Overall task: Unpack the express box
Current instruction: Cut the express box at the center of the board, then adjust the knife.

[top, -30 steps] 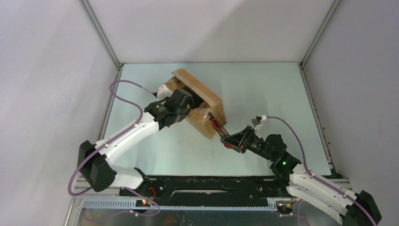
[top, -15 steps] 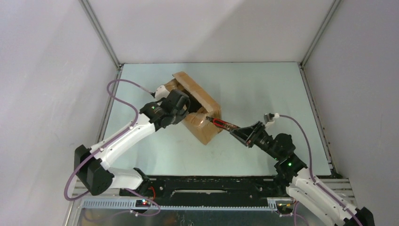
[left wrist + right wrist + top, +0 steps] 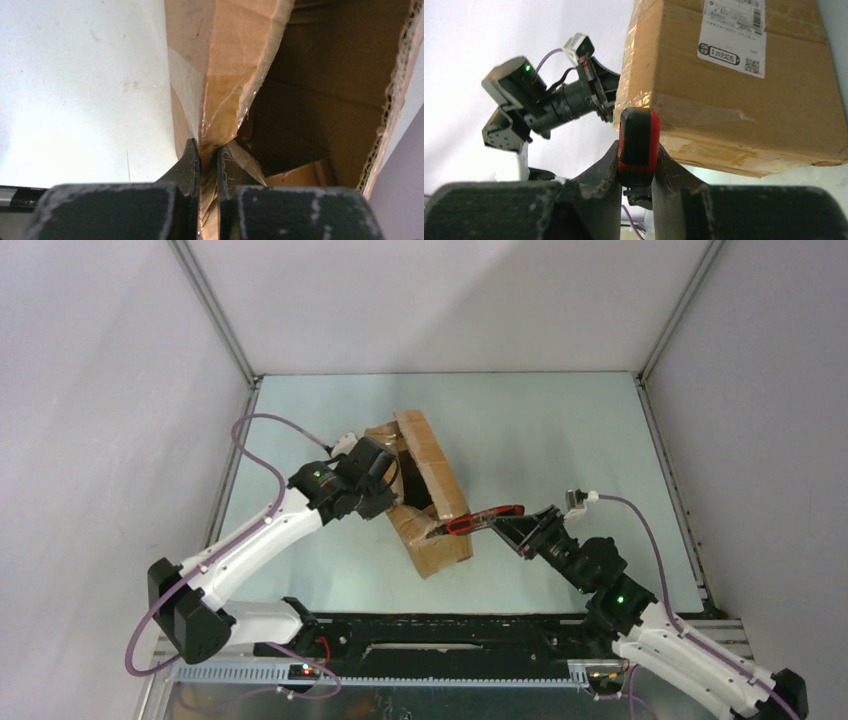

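Open, taped brown express box (image 3: 428, 465)

High rear overview; wrist close-ups of express box (image 3: 430, 470)

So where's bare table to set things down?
Bare table far right, between box and right rail. Also near centre, between box, left arm and base rail. Crowded: box's near end, with red tool and right arm.
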Robot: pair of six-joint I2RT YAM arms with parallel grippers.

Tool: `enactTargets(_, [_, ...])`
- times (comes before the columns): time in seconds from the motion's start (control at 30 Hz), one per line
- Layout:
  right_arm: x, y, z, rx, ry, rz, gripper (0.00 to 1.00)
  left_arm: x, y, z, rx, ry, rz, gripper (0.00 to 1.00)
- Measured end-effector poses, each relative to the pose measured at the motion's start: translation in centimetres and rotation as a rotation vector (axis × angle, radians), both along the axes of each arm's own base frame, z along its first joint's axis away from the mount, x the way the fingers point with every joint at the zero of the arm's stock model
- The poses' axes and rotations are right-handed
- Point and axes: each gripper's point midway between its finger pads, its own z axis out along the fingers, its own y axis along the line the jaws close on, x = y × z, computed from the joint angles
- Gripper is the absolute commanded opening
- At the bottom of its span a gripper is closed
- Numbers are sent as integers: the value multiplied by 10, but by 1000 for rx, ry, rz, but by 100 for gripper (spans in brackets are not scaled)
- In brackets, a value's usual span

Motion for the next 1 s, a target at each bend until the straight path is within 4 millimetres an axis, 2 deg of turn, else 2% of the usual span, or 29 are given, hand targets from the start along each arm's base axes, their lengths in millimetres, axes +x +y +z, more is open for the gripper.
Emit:
enactTargets(0.07, [-12, 6, 0, -16, -19, -5, 0, -5, 1, 0, -15, 14, 6, 0])
enactTargets(0.2, [-19, 8, 1, -32, -31, -25, 0, -12, 4, 0, -36, 27, 26, 1])
enactTargets(0.37, [-27, -6, 4, -54, -38, -39, 0, -15, -1, 1, -44, 30, 13, 27])
enactTargets(0.43, [-33, -12, 5, -74, -42, -29, 0, -17, -4, 2, -45, 33, -10, 31])
enactTargets(0.5, [-39, -14, 6, -91, -43, -9, 0, -16, -6, 5, -47, 27, -38, 40])
enactTargets(0.63, [-49, -14, 2, -129, -42, 43, 0, -12, -8, 11, -34, -6, -98, 63])
enactTargets(0.73, [-58, -15, -4, -157, -49, 81, 0, -10, -11, 22, -30, -59, -176, 73])
enactTargets(0.83, [-64, -17, 1, -177, -80, 110, 0, -15, -14, 37, -35, -109, -286, 82])
enactTargets(0.9, [-69, -18, 15, -180, -127, 127, 0, -19, -17, 57, -46, -167, -381, 92])
enactTargets(1.0, [-79, -18, 51, -157, -241, 171, 0, -31, -25, 94, -93, -279, -544, 95])
